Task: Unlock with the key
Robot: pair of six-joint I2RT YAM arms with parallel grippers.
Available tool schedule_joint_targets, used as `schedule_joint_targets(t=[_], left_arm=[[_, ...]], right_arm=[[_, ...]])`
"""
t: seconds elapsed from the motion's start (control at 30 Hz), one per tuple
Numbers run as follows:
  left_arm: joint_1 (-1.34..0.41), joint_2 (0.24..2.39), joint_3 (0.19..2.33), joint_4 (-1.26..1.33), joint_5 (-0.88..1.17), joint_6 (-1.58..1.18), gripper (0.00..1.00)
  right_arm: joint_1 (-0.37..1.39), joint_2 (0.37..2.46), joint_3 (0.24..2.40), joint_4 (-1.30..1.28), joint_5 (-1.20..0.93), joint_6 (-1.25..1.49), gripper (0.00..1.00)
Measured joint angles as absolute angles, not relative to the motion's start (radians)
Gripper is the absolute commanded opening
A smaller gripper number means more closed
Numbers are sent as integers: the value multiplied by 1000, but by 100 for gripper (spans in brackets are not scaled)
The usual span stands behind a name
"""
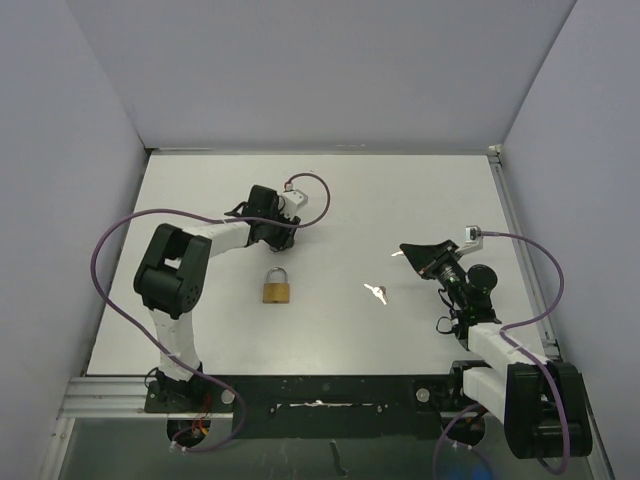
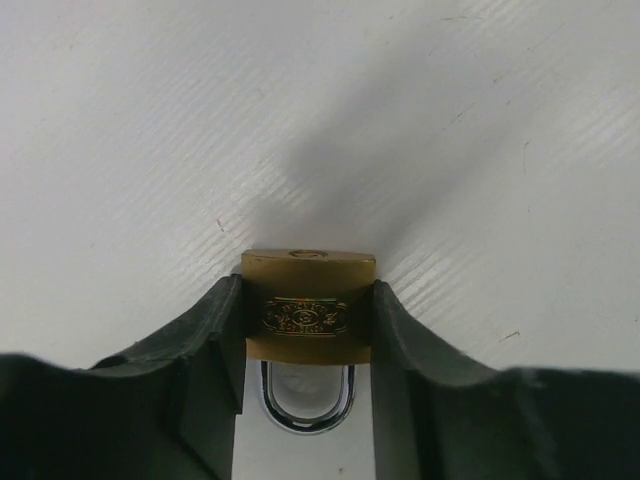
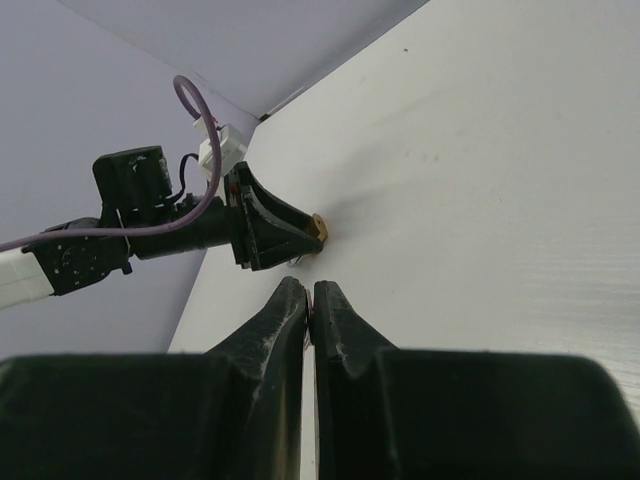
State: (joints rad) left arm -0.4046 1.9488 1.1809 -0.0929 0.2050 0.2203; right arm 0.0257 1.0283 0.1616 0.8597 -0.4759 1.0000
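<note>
Brass padlock (image 2: 308,312) between fingers (image 2: 205,345) of the left hand (image 2: 308,295), key (image 1: 376,292) well apart.

The padlock (image 2: 308,300) body is recorded as dull brass, its shackle (image 2: 303,427) as polished metal; the worktop (image 2: 150,140) as matt, finely ridged.

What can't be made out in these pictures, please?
Key: too small in the top view to read its teeth; edge-on in the right wrist view.
Padlock: in the left wrist view the left tool flanks it; actual contact is unclear.
Emblem lettering: blurred, left wrist view.
</note>
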Motion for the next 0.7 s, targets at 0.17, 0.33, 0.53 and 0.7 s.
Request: schedule_joint_targets(t=[0.17,0.33,0.53,0.7], left_arm=[[-406,1956,1194,-105,205,223,0],[-442,1924,1151,-74,180,224,0],[-638,1723,959,82,171,202,0],[-791,1558,783,403,175,152,0]], right_arm=[[26,1028,162,859,-476,1000,0],[26,1028,162,855,-475,999,0],[28,1033,162,834,-463,975,0],[76,1018,163,783,-404,937,0]])
